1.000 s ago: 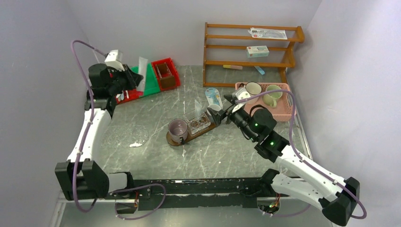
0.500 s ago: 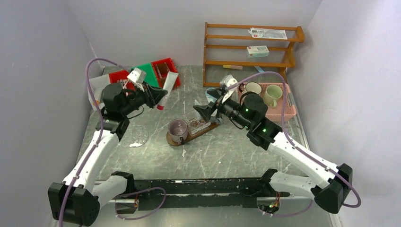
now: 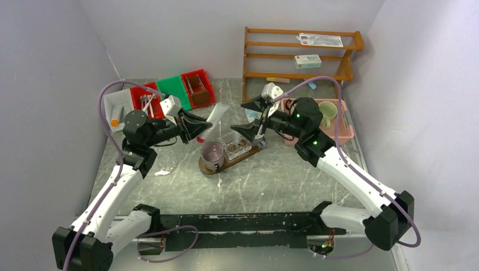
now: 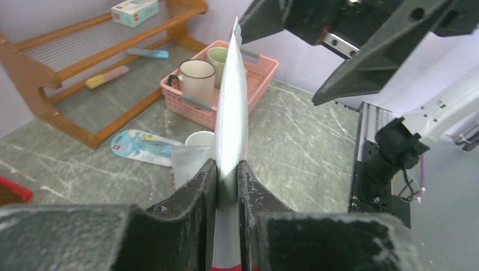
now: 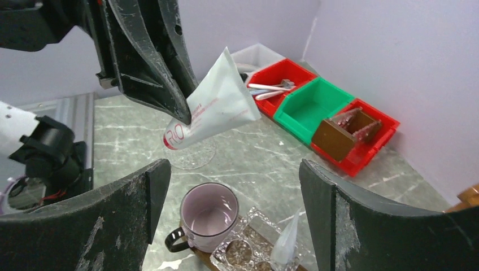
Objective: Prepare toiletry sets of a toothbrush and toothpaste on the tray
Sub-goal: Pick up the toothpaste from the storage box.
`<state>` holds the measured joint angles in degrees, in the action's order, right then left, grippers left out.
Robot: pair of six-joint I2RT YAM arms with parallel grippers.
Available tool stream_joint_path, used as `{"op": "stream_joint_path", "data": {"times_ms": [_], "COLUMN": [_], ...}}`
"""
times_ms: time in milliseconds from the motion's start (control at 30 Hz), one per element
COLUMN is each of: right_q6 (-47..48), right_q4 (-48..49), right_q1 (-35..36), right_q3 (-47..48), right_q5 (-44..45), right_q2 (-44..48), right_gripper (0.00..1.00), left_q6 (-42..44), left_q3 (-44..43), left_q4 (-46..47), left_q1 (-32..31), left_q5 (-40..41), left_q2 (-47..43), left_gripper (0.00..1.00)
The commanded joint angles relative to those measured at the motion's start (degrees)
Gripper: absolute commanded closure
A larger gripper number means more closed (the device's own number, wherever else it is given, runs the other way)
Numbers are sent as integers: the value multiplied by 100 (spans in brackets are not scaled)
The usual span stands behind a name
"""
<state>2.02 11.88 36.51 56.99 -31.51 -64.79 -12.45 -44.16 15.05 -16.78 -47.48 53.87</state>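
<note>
My left gripper (image 3: 197,125) is shut on a white toothpaste tube (image 3: 212,119) with a red band at its cap end, held in the air near the tray's mug end. In the left wrist view the tube (image 4: 231,101) rises edge-on from between the closed fingers. The dark brown tray (image 3: 226,162) carries a purple mug (image 3: 213,153) at its near end and a clear glass holder (image 3: 237,148). My right gripper (image 3: 250,118) hangs open above the tray's far end, and its view looks down on the mug (image 5: 208,217) and the tube (image 5: 214,110). Slim white toothbrushes (image 5: 270,87) lie in a red bin.
Red and green bins (image 3: 172,87) and a white bin (image 3: 116,104) sit at the back left. A wooden rack (image 3: 299,56) stands at the back, a pink basket (image 3: 339,132) with mugs to its right. A clear glass saucer (image 3: 164,161) lies left of the tray.
My left arm has carried the tube from the bins at the back left over towards the tray. My right arm has lifted and swung back over the tray's far end, jaws still open.
</note>
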Motion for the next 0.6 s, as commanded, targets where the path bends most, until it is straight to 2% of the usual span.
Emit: {"op": "stream_joint_path", "data": {"times_ms": [0,333,567], "right_q6": [-31,65,66], "right_q4": [225,125,4], "right_q1": [-104,-104,-109], "right_q3": [289,810,971], "right_q5": [-1067,-2010,-2431], "right_q2": [-264,-815,-1001], "right_gripper": [13,22,36], "left_q6": [79,244,251], "left_q3": [-3,30,39], "left_q4": [570,435,457], "left_q1": [-145,-333,-359], "left_q5": [-645,-896,-1100], "left_q2": [-81,-79,-43], "left_gripper": [91,91,91]}}
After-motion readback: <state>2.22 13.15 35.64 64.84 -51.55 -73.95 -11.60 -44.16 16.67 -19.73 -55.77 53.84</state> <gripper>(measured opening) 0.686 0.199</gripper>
